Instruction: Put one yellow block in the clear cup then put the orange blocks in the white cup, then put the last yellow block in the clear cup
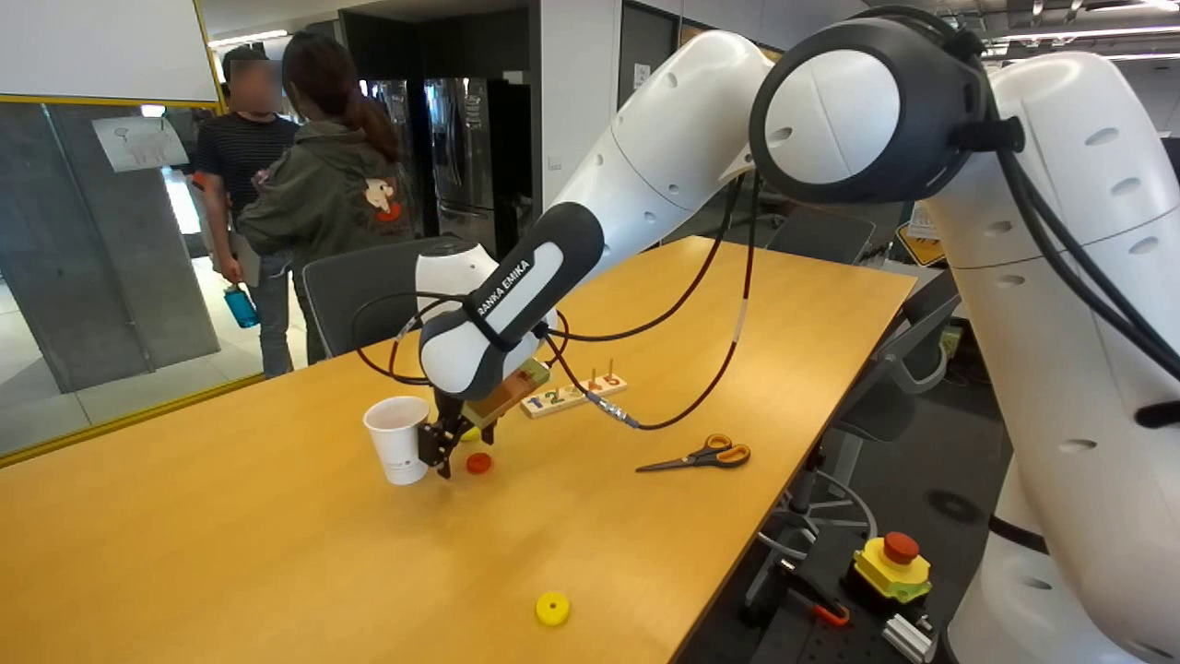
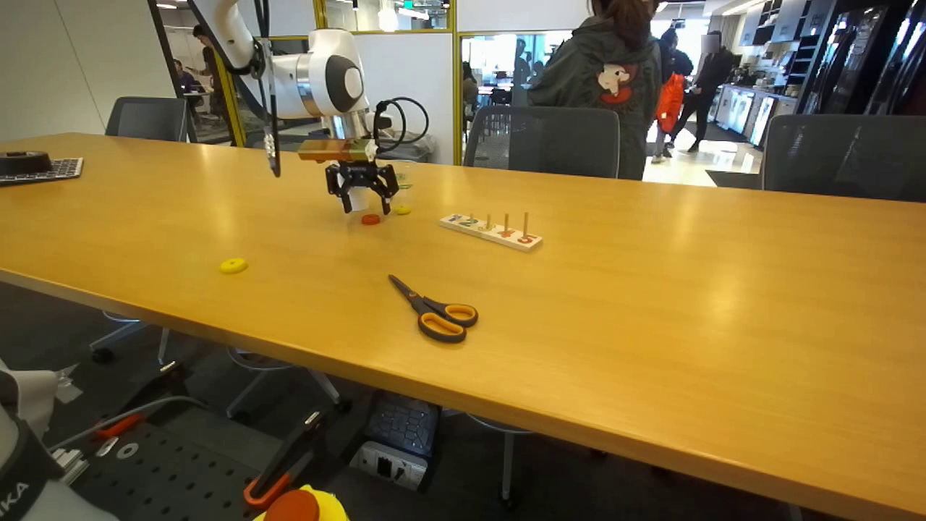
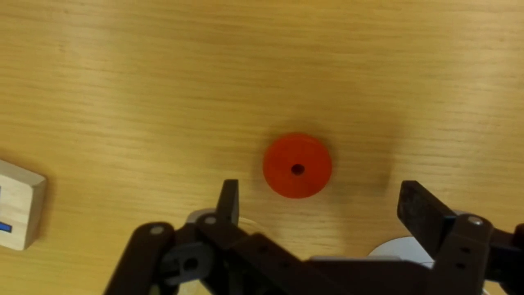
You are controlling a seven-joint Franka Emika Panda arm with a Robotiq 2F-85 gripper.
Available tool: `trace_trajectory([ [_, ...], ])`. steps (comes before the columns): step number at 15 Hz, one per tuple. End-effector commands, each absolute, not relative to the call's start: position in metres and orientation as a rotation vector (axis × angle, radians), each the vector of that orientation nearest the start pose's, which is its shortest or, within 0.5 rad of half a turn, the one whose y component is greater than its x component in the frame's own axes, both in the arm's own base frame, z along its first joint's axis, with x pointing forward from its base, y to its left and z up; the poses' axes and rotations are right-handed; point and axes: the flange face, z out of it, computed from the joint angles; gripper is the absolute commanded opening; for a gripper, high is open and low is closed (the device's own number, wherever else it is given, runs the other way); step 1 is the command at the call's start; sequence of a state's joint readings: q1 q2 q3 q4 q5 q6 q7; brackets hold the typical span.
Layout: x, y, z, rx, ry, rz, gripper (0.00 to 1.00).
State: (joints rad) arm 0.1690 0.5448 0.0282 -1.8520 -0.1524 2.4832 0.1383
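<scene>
Your fingers (image 3: 421, 213) stand wide apart.
An orange block (image 3: 297, 155) lies on the desk (image 3: 143, 82) at the gap's mouth; the white cup (image 1: 396, 438) stands beside the fingers.

Your jaws have room either side of the orange block (image 3: 290, 157); the white cup (image 1: 395, 443) stands close beside.

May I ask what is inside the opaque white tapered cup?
In an exterior view, the opaque white tapered cup shows only its upper inner wall. Its near side covers the bottom, so I cannot tell whether anything lies there.
</scene>
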Motion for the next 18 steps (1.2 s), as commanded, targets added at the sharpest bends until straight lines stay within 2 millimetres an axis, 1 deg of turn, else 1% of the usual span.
trace_trajectory([
  [1, 0.640, 0.120, 0.248, -3.207, -0.214, -0.175, 1.00],
  [5, 0.642, 0.111, 0.247, -3.204, -0.194, -0.152, 1.00],
  [9, 0.642, 0.106, 0.243, -3.186, -0.180, -0.112, 1.00],
  [14, 0.641, 0.105, 0.241, -3.185, -0.171, -0.081, 1.00],
  [18, 0.641, 0.109, 0.239, -3.178, -0.182, -0.072, 1.00],
])
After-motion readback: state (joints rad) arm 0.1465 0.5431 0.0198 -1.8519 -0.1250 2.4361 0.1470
